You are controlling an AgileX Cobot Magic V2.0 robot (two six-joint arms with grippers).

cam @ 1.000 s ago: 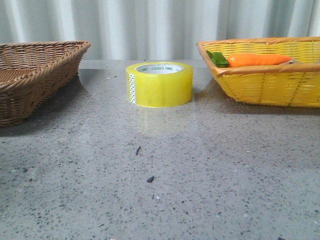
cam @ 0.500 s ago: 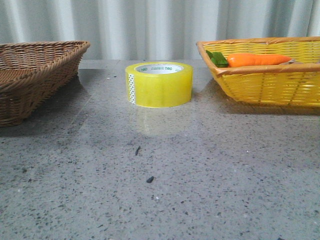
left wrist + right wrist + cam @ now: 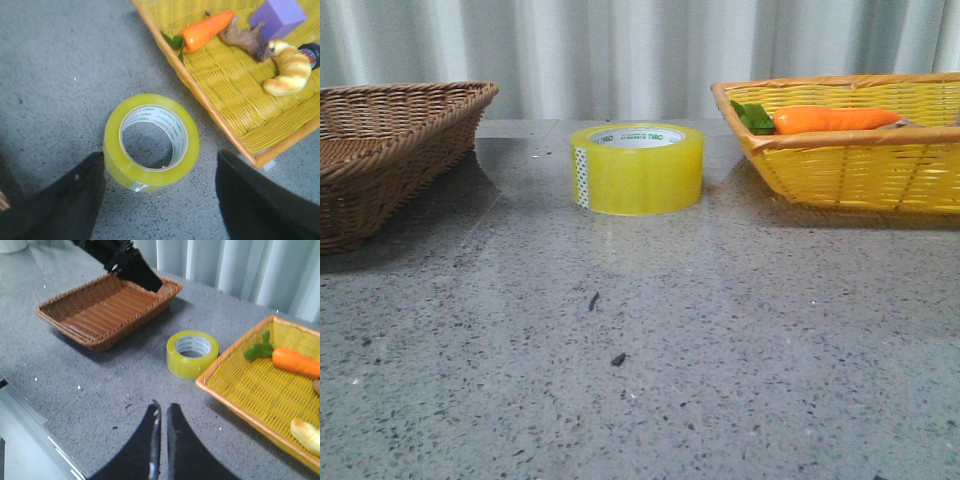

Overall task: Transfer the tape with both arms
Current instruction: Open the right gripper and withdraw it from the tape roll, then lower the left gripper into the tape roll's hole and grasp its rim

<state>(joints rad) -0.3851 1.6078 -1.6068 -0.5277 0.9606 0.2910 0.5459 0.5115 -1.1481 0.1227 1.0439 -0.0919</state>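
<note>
The tape [image 3: 637, 168], a wide yellow roll with a white core printed in green, lies flat on the grey table [image 3: 720, 350], hole up, between two baskets. Neither gripper shows in the front view. In the left wrist view the tape [image 3: 151, 141] lies below my left gripper [image 3: 160, 154], which hangs open above it, with its black fingers [image 3: 65, 200] spread wider than the roll and nothing held. My right gripper [image 3: 164, 407] is shut and empty, well short of the tape [image 3: 192, 354]. The left arm [image 3: 127, 262] shows dark and high in the right wrist view.
A brown wicker basket [image 3: 380, 150] stands at the left. A yellow basket [image 3: 860, 170] at the right, close beside the tape, holds an orange carrot [image 3: 835, 120], a croissant [image 3: 287, 67] and a purple block [image 3: 277, 15]. A curtain hangs behind the table.
</note>
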